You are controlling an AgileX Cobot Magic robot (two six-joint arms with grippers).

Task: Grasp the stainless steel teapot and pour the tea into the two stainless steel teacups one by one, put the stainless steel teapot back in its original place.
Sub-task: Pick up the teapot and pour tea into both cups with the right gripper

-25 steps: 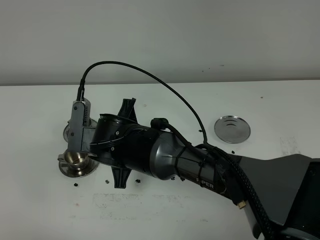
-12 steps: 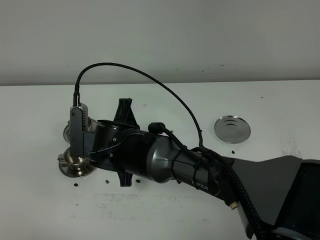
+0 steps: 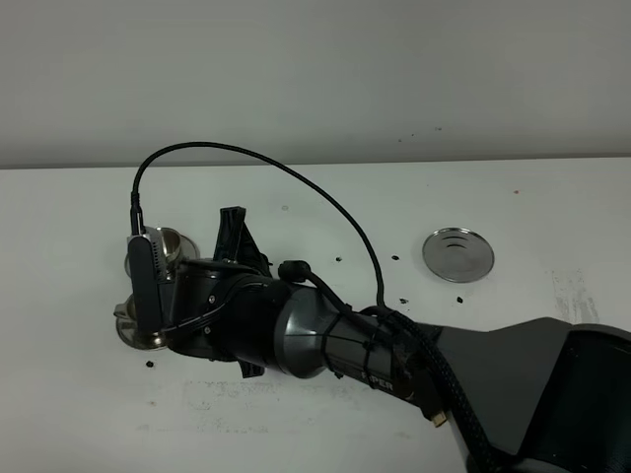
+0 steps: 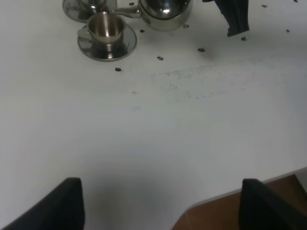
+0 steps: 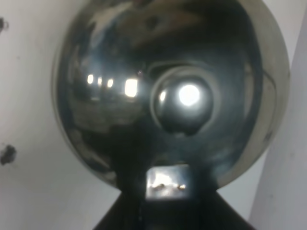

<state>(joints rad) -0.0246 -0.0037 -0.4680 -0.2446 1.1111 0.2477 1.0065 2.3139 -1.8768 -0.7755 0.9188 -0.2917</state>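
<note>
In the right wrist view the stainless steel teapot (image 5: 172, 91) fills the frame from above, with its knobbed lid (image 5: 184, 98) in the middle. My right gripper (image 5: 165, 191) is shut on its loop handle. In the left wrist view the teapot (image 4: 165, 10) hangs beside the two teacups, its spout (image 4: 125, 12) pointing toward the far cup (image 4: 86, 5). The near cup (image 4: 106, 29) stands on its saucer. In the high view my right arm (image 3: 286, 330) hides the teapot and half covers the near cup (image 3: 136, 333); the far cup (image 3: 170, 244) shows. My left gripper (image 4: 165, 211) is open and empty, far from them.
The flat ringed steel disc (image 3: 457, 254) lies bare at the right of the white table (image 3: 325, 197). Small dark specks are scattered around the cups (image 4: 159, 58). A brown table edge (image 4: 249, 211) shows near my left gripper.
My right arm has shifted left and rolled its wrist over the cups. The near cup is now more covered by it.
</note>
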